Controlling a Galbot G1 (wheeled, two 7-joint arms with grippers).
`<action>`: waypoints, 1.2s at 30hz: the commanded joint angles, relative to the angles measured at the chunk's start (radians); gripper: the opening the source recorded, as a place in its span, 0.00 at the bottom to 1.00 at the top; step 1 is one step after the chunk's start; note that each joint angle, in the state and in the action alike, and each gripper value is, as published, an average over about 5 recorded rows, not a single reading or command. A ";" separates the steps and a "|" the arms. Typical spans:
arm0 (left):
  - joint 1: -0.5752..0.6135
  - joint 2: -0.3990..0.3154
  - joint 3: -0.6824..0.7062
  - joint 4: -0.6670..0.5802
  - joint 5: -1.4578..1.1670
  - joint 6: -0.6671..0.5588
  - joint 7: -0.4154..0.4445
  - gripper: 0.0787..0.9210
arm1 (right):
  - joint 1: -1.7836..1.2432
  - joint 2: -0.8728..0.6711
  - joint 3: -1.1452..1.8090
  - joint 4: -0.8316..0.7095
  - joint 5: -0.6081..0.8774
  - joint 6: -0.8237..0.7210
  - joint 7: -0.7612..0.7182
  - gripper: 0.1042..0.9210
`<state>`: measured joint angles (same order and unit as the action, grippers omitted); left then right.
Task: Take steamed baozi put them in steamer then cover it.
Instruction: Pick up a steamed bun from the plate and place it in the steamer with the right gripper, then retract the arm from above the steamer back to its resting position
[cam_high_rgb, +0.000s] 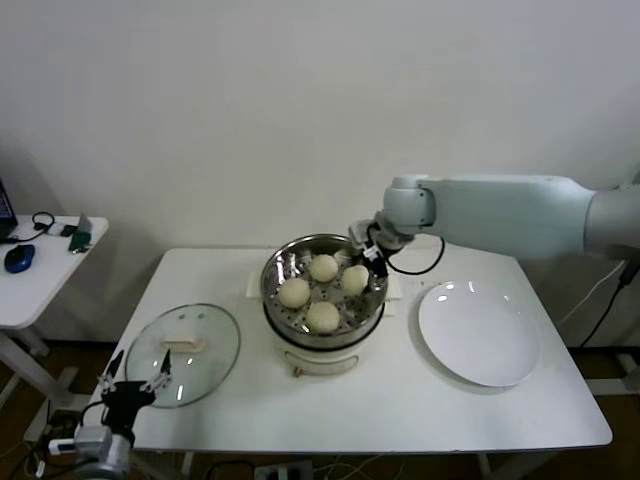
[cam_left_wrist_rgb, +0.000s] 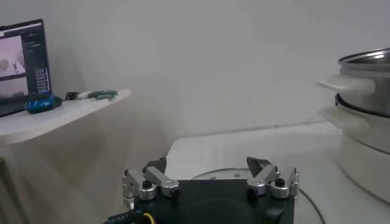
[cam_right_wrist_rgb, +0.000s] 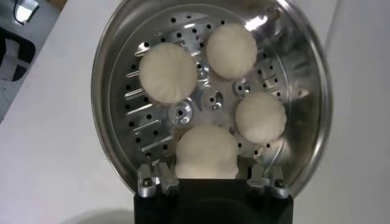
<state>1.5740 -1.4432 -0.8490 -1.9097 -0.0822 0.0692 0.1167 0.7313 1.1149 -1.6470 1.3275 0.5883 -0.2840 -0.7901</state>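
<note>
The steel steamer (cam_high_rgb: 275, 272) on its white pot base stands mid-table and holds four cream-white baozi (cam_high_rgb: 294, 292). In the right wrist view the perforated basket (cam_right_wrist_rgb: 122, 79) fills the frame with all four buns in it. My right gripper (cam_high_rgb: 367, 252) hovers over the basket's back right, its fingers (cam_right_wrist_rgb: 153, 179) closed on the nearest baozi (cam_right_wrist_rgb: 207, 152), which is still held a little above the basket's floor. The glass cover (cam_high_rgb: 210, 345) lies flat on the table at front left. My left gripper (cam_high_rgb: 135, 385) is open and empty, low beside the cover's front edge.
An empty white plate (cam_high_rgb: 480, 333) lies on the table to the right of the steamer. A small side table (cam_high_rgb: 40, 275) to the left carries a blue mouse (cam_high_rgb: 18, 258) and cables. The steamer's side (cam_left_wrist_rgb: 365, 91) shows in the left wrist view.
</note>
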 joint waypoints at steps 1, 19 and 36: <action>0.003 -0.001 0.001 -0.001 0.000 -0.002 -0.001 0.88 | -0.080 0.024 0.010 -0.042 -0.051 -0.011 0.015 0.69; 0.007 0.003 -0.003 -0.014 -0.003 -0.002 -0.001 0.88 | 0.044 -0.041 0.072 -0.039 0.117 0.036 -0.087 0.88; -0.009 0.022 0.010 -0.034 -0.039 0.039 -0.036 0.88 | -0.621 -0.435 1.016 0.164 0.249 -0.021 0.761 0.88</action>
<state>1.5782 -1.4233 -0.8432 -1.9444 -0.1101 0.0988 0.0923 0.5475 0.9034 -1.2199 1.3452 0.7930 -0.2959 -0.5104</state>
